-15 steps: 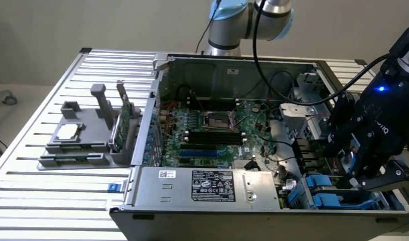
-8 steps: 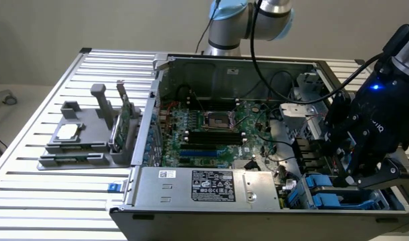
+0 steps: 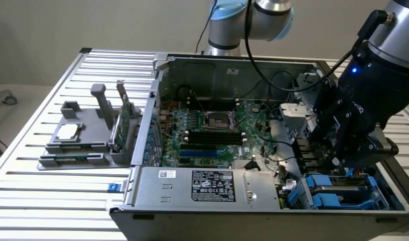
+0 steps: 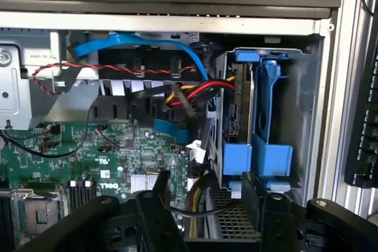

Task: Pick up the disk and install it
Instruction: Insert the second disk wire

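The disk [image 4: 239, 107] stands on edge in its blue carrier rails [image 4: 269, 146] inside the drive cage, at the corner of the open computer case. In the exterior view those blue rails [image 3: 338, 193] show at the case's lower right corner. My gripper [image 4: 207, 176] hovers beside the cage, open, with nothing between its two black fingers [image 4: 158, 199]. In the exterior view the gripper [image 3: 343, 163] hangs behind the blue rails, apart from them.
Red, yellow and black power cables [image 4: 189, 95] and a blue data cable [image 4: 142, 42] run beside the cage. The motherboard [image 3: 211, 130] and power supply [image 3: 211, 186] fill the case. A grey holder [image 3: 84, 145] with a chip [image 3: 65, 132] and green card [image 3: 127, 120] sits on the slatted table [image 3: 43, 191].
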`<action>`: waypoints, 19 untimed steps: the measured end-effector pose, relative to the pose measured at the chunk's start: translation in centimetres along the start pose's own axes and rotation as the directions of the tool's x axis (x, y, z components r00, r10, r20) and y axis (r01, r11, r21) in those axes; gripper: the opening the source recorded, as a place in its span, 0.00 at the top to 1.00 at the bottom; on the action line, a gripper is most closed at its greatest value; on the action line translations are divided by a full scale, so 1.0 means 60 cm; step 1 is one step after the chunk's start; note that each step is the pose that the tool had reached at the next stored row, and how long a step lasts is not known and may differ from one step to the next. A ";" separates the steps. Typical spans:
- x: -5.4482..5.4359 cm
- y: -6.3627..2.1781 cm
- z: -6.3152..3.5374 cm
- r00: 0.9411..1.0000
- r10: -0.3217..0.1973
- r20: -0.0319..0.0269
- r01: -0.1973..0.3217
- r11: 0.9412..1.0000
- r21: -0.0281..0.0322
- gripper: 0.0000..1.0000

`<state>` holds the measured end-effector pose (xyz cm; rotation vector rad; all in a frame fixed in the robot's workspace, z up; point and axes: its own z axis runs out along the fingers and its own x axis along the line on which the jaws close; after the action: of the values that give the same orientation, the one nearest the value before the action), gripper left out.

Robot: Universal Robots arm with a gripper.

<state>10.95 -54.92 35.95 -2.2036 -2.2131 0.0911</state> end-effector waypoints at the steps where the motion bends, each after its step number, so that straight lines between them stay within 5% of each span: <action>1: 0.005 0.000 0.000 1.000 0.000 0.001 0.000 1.000 -0.001 0.40; 7: 0.029 0.004 -0.003 1.000 0.001 0.008 -0.001 1.000 -0.005 0.42; 8: 0.032 0.004 -0.004 1.000 0.001 0.010 -0.001 1.000 -0.006 0.55; 9: 0.034 0.004 -0.005 1.000 0.001 0.013 -0.001 1.000 -0.007 0.55; 15: 0.039 0.004 -0.023 0.999 0.004 0.039 -0.004 1.000 -0.020 0.67; 19: 0.039 0.005 -0.027 0.998 0.007 0.064 -0.006 1.000 -0.026 0.67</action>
<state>11.34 -52.53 37.47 -2.2529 -2.2523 0.1354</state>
